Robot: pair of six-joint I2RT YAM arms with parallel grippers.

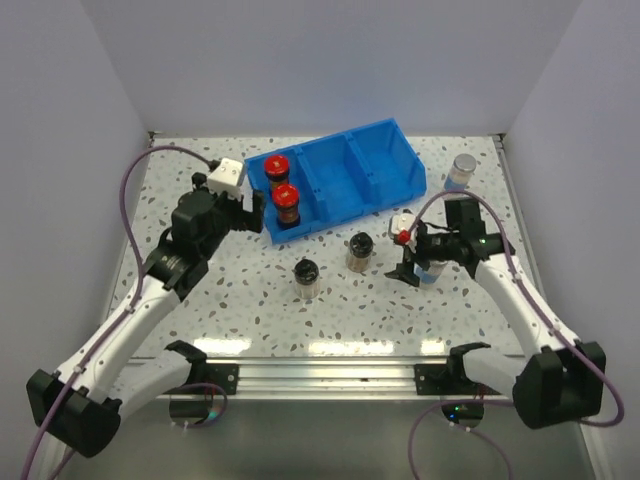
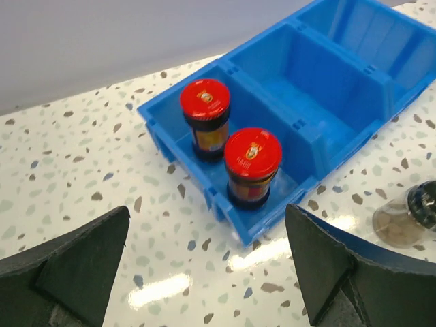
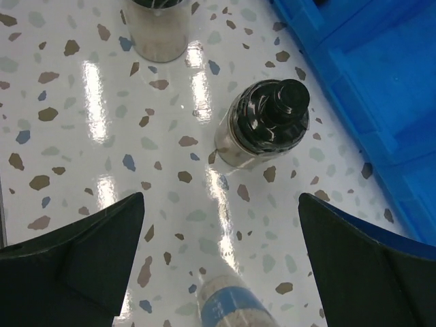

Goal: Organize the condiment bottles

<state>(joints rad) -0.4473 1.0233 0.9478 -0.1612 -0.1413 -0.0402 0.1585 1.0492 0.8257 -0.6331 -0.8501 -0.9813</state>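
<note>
Two small round jars with red caps and dark insides stood in the blue plastic bin with three boxes (image 1: 380, 165). The far red-capped jar (image 1: 276, 167) and the near red-capped jar (image 1: 286, 203) were both upright in the same end box, the one closest to the left arm. One stood just behind the other.

Two small clear glass jars with black caps stood upright on the speckled white table (image 1: 250, 320), out in front of the bin. The left black-capped jar (image 1: 306, 276) and the right black-capped jar (image 1: 360, 250) were near each other but not touching. Something brownish showed through the glass.

One small jar with a silver cap and a white and blue label (image 1: 461, 170) stood by itself at the far right of the table, past the end of the bin. Another jar with a white and blue label (image 3: 231, 306) was on the table beneath the right gripper. Its cap could not be seen, and I could not tell if it stood or lay.

The left gripper (image 1: 252, 208) hung just beside the end of the bin that held the red-capped jars. Its jaws were spread wide with nothing in them. The right gripper (image 1: 412, 268) was over the table near the right black-capped jar. Its jaws were spread wide too, and neither finger touched the labelled jar.
</note>
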